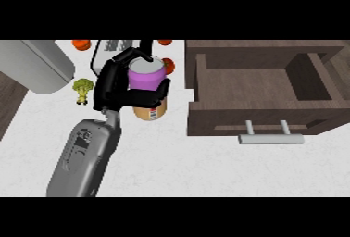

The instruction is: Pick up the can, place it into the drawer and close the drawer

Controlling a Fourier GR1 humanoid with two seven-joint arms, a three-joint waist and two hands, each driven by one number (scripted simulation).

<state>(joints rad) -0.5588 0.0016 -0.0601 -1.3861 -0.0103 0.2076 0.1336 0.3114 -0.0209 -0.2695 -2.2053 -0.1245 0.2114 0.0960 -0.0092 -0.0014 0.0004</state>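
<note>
The can (147,82) sits in the left hand (121,88) over the counter (205,166), left of the open drawer (259,88). A broccoli floret (83,88) lies further left, just beside the hand.

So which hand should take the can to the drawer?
Left. The left hand is already curled round the can, just left of the open drawer. No right hand is in view.

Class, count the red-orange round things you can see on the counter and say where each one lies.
3: one at the top edge left of the robot hand, one at the top edge right of it, one beside the can. Others may be hidden behind the hand.
</note>
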